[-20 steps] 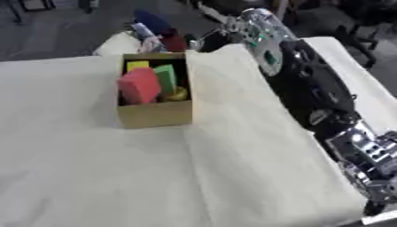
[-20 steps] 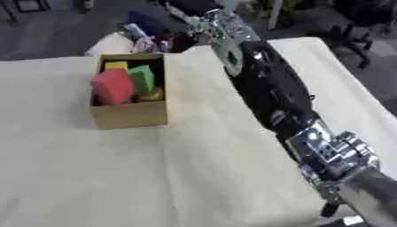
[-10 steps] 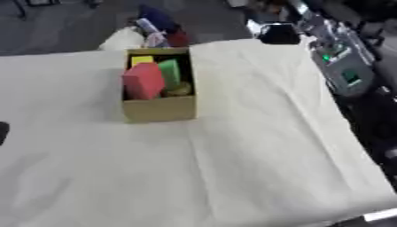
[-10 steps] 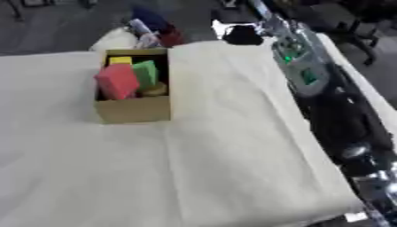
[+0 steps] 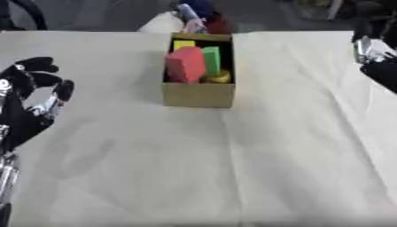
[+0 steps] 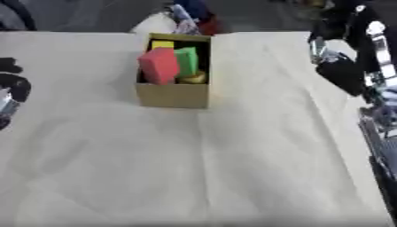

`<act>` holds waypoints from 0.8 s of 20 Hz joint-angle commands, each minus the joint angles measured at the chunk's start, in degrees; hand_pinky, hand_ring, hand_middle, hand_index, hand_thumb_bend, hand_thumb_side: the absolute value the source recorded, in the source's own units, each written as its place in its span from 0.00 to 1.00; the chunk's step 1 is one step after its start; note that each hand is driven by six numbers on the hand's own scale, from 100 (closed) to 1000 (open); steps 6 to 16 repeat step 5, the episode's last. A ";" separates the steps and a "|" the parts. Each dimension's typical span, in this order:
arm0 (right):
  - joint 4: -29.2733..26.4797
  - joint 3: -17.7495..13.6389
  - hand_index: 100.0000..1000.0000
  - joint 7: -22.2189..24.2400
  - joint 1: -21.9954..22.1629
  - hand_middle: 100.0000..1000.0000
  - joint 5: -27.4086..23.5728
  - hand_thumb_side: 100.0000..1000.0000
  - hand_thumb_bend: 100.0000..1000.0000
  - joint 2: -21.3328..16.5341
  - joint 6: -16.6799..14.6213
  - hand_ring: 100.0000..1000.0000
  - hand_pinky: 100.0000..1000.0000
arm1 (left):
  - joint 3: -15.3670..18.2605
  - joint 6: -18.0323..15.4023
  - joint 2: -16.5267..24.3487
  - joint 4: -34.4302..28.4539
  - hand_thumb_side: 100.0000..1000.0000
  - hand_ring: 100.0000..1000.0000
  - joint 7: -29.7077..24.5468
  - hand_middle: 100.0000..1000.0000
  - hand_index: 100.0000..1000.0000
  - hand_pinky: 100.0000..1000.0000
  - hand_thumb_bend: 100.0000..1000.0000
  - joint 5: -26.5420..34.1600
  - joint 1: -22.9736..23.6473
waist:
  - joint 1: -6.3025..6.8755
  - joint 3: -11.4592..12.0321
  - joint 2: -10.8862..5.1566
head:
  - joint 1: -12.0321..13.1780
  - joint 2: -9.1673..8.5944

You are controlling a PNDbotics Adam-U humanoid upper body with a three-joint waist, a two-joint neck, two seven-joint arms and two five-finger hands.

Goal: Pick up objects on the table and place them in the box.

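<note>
Left robot hand open at left edge, box holding coloured blocks

box — red, green, yellow blocks inside | left robot hand — left edge

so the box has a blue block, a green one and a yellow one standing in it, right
Not quite. The big block in the box is red, not blue, as the left eye view shows. The green block and the yellow block are there as you say.
</note>
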 commanded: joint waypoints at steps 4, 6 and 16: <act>0.90 -0.54 0.85 -0.81 3.03 0.64 -2.10 0.36 0.00 4.58 -1.20 0.62 0.64 | 0.39 0.36 -0.65 0.33 0.43 0.57 2.87 0.57 0.72 0.70 0.41 0.73 0.38 | -0.05 -0.97 0.29 | 2.08 0.30; 1.56 -0.60 0.85 -1.09 3.69 0.64 -2.71 0.38 0.00 5.57 -1.25 0.62 0.64 | 0.34 0.59 -0.85 0.61 0.43 0.57 3.53 0.56 0.71 0.69 0.40 1.09 0.53 | 0.03 -1.20 0.38 | 2.12 0.30; 1.56 -0.60 0.85 -1.09 3.69 0.64 -2.71 0.38 0.00 5.57 -1.25 0.62 0.64 | 0.34 0.59 -0.85 0.61 0.43 0.57 3.53 0.56 0.71 0.69 0.40 1.09 0.53 | 0.03 -1.20 0.38 | 2.12 0.30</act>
